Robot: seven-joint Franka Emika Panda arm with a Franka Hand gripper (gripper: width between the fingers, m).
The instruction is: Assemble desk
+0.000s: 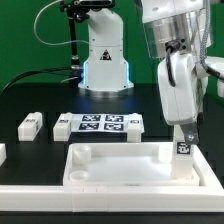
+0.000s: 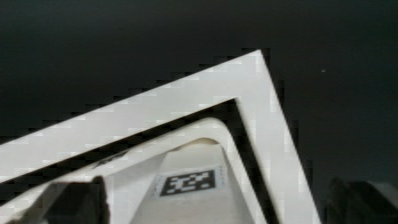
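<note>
A robotics lab: a black table (image 1: pixel 30 100) before a green backdrop (image 1: pixel 20 35) at upper left, a white robot base (image 1: pixel 105 62) at top centre, the marker board (image 1: pixel 100 124) and a tagged desk leg (image 1: pixel 31 123) mid-frame.

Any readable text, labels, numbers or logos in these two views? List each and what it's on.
No words, numbers or brand names can be read in either view.
There are only black-and-white square tags, which are patterns rather than text:
marker board: four tags.
held leg: one tag, also seen close up in the wrist view.
loose leg: dark marks, too small to make out.
</note>
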